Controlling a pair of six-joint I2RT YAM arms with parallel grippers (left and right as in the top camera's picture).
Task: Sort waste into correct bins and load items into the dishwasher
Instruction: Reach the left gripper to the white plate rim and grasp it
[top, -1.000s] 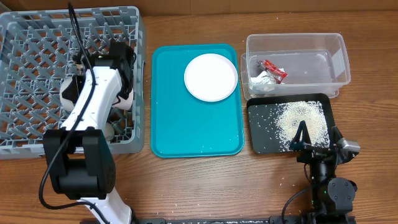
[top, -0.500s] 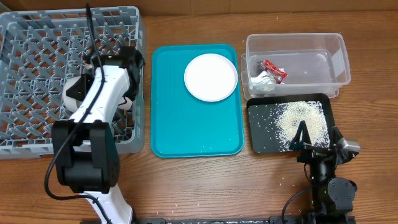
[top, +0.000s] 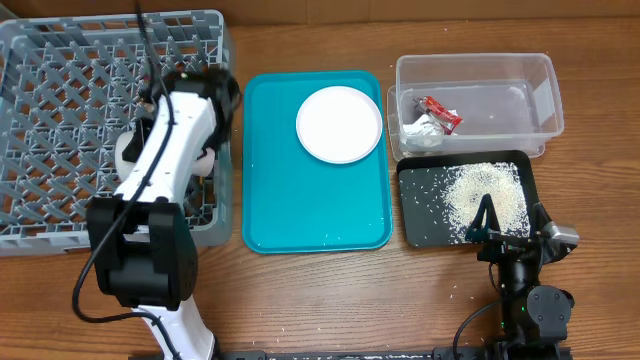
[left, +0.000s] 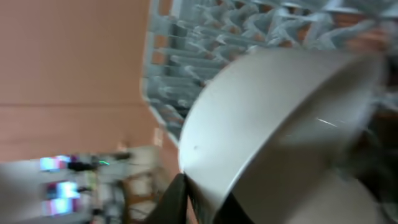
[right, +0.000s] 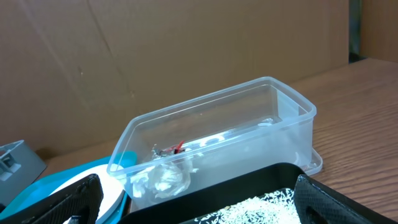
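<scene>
At the right wall of the dish rack (top: 50, 235): left arm (top: 170, 140) above a pale bowl (left: 280, 112) inside; left jaws blurred, grip cannot be told. Right jaws spread open, empty, at near edge of black tray (top: 420, 225). Plate (top: 339, 123) on teal tray (top: 310, 200), between dish rack and black tray.

Overhead, the light is bright and even from above, with short, soft shadows on the desk (top: 300, 290). The plate (top: 339, 123) is washed out to flat white. The left wrist view is badly motion-blurred, so the bowl (left: 267, 124) and rack (left: 205, 50) smear. In the right wrist view the tub (right: 249, 118) is sharp with faint glints, and the bottom corners are dark and soft.
</scene>
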